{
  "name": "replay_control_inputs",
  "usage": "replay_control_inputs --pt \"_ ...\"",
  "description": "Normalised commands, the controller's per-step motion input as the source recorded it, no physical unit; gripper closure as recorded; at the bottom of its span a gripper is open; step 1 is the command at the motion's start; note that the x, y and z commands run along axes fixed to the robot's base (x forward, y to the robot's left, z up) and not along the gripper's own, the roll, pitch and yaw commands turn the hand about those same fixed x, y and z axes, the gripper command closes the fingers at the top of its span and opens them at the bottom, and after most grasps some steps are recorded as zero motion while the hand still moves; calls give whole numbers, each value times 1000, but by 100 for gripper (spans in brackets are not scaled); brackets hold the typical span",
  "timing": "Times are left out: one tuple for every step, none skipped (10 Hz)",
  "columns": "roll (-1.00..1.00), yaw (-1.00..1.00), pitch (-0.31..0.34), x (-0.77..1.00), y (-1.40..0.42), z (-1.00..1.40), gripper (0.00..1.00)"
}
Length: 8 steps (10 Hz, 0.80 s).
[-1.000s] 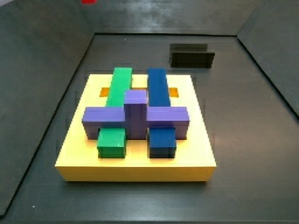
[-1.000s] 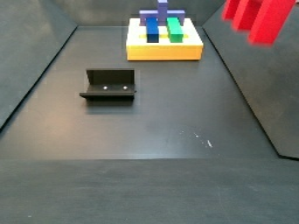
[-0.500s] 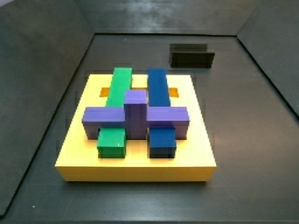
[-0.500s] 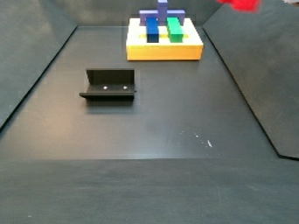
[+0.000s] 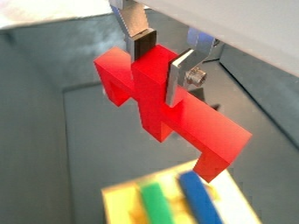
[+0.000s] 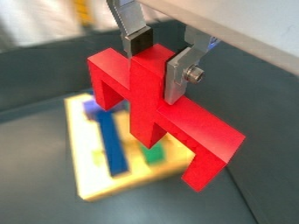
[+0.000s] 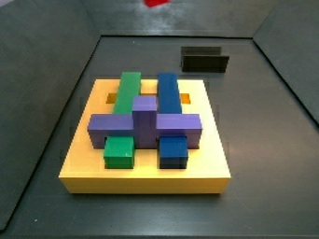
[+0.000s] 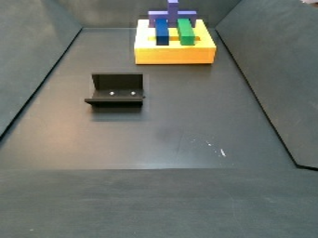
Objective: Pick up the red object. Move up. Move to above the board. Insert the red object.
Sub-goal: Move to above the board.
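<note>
**Red object clamped in the gripper, high over the board**

In a wrist view, the gripper [image 5: 158, 63] has its two silver fingers [image 5: 142, 42] closed on the central upright stub of the red object [image 5: 163, 109]. The wide crossbar runs slantwise across the picture, with one short leg at each end. Below it lies the board [image 5: 117, 199], yellow, with a green block [image 5: 155, 203] and a blue block [image 5: 202, 199] lying side by side on it. The red object is well clear of the board, with open air between them.

In a wrist view from a different angle, the gripper [image 6: 158, 59] again shows its fingers [image 6: 180, 72] clamped on the stub of the red object [image 6: 158, 109]. The board [image 6: 93, 171] sits underneath on the dark floor, with the blue block [image 6: 112, 144] and a bit of the green block [image 6: 152, 154] showing past the red crossbar.

In a side view, only a small corner of the red object [image 7: 156, 3] shows at the top edge; the gripper is out of frame. The board [image 7: 149, 173] fills the middle of the floor, carrying the green block [image 7: 125, 103], the blue block [image 7: 167, 103] and a purple block [image 7: 145, 119] laid across them. The fixture [image 7: 206, 61] stands on the floor beyond the board, to the right.

In a side view from the opposite end, the board [image 8: 174, 53] lies far off, and the fixture [image 8: 115, 91] stands nearer, to the left. Neither the gripper nor the red object shows here.
</note>
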Motion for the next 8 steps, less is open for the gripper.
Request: replay_control_inputs --pt "-15 1000 79 863 -1400 213 100" --pt "-9 1000 87 475 -710 115 100" --pt "1 1000 97 217 -261 56 100" --pt "-1 1000 92 92 -99 38 100" --pt "1 1000 86 26 -34 26 100" --pt "1 1000 92 26 -31 22 100" --pt "2 1000 105 32 -23 24 100" --pt "4 1000 112 34 -20 25 100"
